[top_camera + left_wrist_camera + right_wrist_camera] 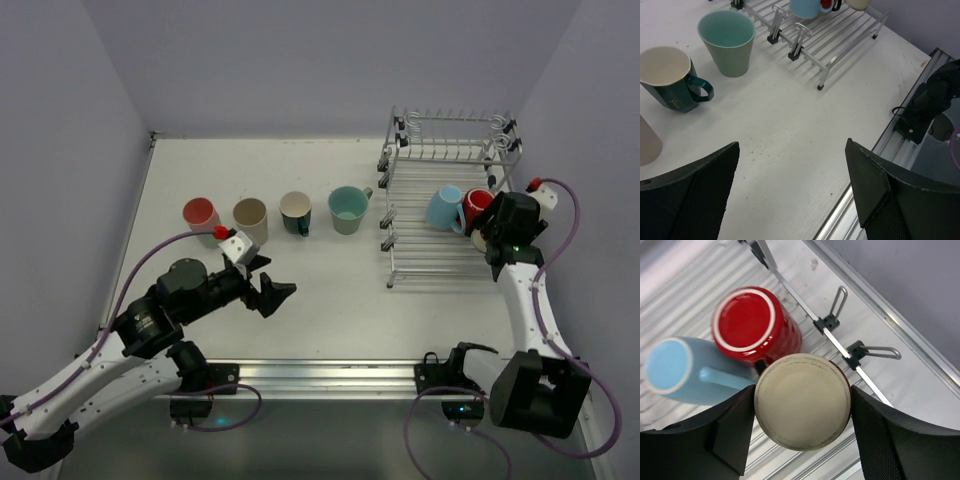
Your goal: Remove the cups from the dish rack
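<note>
Four cups already stand in a row on the table (330,290), left of the dish rack (440,262): the pink cup (200,213), beige cup (250,215), dark teal mug (296,213) and sage green cup (347,209). Three remain on the rack's lower tier: a light blue mug (445,208), a red mug (478,203) just beside it, and a cream cup (802,407). Our right gripper (803,400) clasps the cream cup, its fingers pressed to both sides. Our left gripper (278,293) hangs wide open and empty near the row. We judge ourselves past halfway.
</note>
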Controlling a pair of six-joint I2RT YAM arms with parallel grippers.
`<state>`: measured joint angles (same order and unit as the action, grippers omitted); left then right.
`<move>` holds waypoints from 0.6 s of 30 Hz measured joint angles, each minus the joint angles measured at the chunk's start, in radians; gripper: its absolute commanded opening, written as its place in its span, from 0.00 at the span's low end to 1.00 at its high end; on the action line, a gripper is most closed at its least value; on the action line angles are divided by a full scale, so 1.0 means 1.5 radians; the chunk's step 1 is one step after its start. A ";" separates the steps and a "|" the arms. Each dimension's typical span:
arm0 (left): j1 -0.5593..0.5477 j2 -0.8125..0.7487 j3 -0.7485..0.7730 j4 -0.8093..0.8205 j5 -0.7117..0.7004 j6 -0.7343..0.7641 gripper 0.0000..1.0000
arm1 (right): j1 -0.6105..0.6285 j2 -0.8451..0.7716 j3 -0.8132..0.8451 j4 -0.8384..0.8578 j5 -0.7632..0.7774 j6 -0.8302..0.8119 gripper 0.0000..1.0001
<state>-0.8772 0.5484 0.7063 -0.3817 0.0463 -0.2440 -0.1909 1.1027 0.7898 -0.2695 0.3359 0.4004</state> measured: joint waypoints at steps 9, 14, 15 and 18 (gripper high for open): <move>0.012 0.055 0.000 0.047 0.053 -0.050 0.89 | 0.001 -0.208 -0.080 0.037 -0.097 0.042 0.43; 0.012 0.112 0.000 0.138 0.107 -0.116 0.87 | 0.009 -0.291 -0.130 0.040 -0.212 0.086 0.43; 0.012 0.125 0.000 0.162 0.114 -0.133 0.87 | 0.015 -0.312 -0.138 0.043 -0.241 0.097 0.43; 0.012 0.175 -0.007 0.248 0.125 -0.190 0.86 | 0.051 -0.360 -0.150 0.066 -0.328 0.136 0.42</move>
<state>-0.8597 0.8112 0.6960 -0.0101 0.2344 -0.5297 -0.1139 0.5621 0.5655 -0.1703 -0.1558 0.6044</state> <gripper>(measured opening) 0.871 0.726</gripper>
